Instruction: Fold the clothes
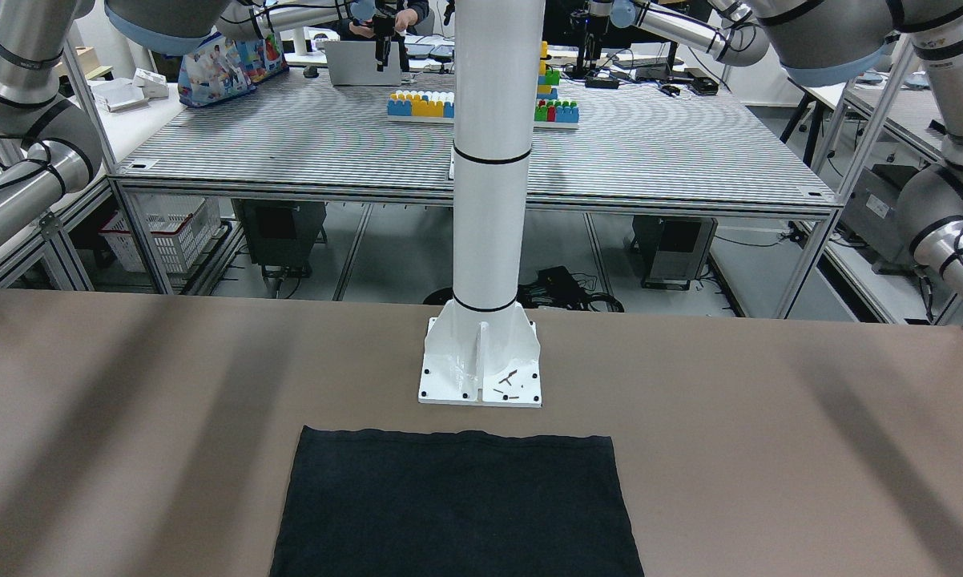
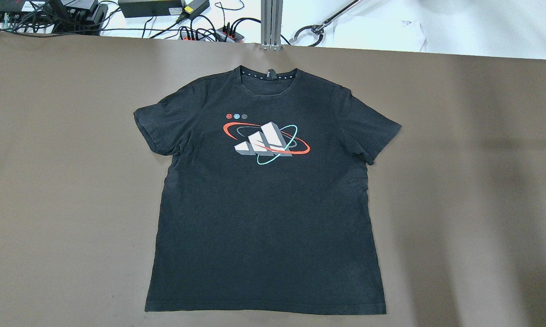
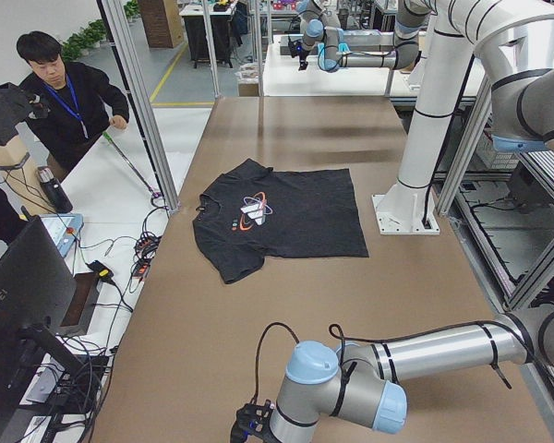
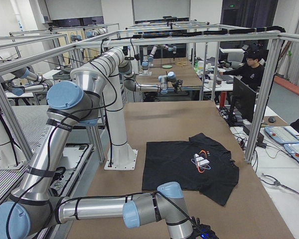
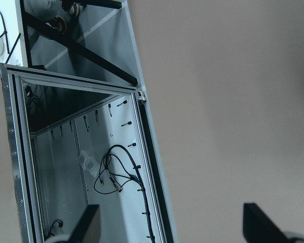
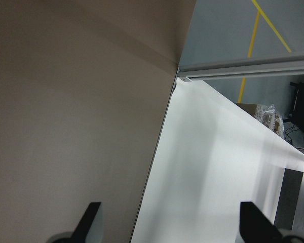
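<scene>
Front-facing view: the hem end of a black short-sleeved fabric T-shirt lies flat on the brown matte table cover, near the bolted base of a white round metal column. No gripper shows here.
Overhead view: the T-shirt is spread flat and face up in the middle of the table, collar toward the far edge, hem toward the robot, both sleeves out to the sides. A red, teal and grey printed logo sits on the chest.
Left-side view: the silver-and-blue left arm reaches low over the near table end, well apart from the T-shirt. A person in dark clothes stands at the white bench beside the table.
Right-side view: the silver-and-blue right arm is low at the near end, likewise well apart from the T-shirt.
Left wrist view: the left gripper has its dark fingertips wide apart with nothing between them, above the table's edge and an aluminium frame.
Right wrist view: the right gripper has its jaws equally wide apart and empty, over the table's edge and a white surface.
</scene>
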### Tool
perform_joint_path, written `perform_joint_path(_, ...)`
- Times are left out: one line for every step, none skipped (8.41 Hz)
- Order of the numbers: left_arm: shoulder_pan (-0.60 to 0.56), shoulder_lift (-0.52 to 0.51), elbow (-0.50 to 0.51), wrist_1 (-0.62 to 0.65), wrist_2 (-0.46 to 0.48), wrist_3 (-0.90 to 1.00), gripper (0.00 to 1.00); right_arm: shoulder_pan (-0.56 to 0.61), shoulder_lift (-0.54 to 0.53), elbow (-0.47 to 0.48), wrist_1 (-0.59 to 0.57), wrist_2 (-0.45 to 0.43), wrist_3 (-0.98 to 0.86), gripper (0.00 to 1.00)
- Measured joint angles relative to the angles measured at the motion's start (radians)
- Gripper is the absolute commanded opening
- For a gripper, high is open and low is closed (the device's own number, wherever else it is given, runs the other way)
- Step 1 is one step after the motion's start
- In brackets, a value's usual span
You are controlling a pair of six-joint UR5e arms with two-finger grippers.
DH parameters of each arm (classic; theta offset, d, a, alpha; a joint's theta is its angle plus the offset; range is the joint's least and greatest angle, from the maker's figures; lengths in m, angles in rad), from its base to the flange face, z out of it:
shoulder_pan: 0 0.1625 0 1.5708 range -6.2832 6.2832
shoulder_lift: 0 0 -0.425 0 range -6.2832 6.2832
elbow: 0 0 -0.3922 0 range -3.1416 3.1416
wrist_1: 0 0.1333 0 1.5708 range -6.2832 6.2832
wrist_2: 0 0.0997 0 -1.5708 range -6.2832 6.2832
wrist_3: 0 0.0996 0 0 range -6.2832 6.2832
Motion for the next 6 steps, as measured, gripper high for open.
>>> perform_joint_path(0.0,0.002,-0.003,-0.002,0.0,-0.001,1.0,0.0,0.0,0.002,0.0,0.016,0.0,0.95)
perform_joint_path(0.0,0.003,-0.003,-0.007,-0.001,-0.001,1.0,0.001,0.0,0.004,0.0,0.03,0.0,0.95)
perform_joint_path(-0.001,0.004,-0.005,-0.015,-0.001,-0.001,1.0,0.0,0.001,0.006,0.0,0.039,0.0,0.95)
perform_joint_path(-0.003,0.006,-0.016,-0.032,-0.003,0.002,1.0,0.0,0.006,0.008,0.002,0.041,0.001,0.95)
perform_joint_path(-0.002,0.004,-0.026,-0.049,-0.006,0.003,1.0,-0.001,0.026,0.011,0.022,0.042,0.002,0.95)
perform_joint_path(-0.001,-0.004,-0.031,-0.058,-0.005,0.0,1.0,-0.003,0.043,0.012,0.064,0.044,0.004,0.95)
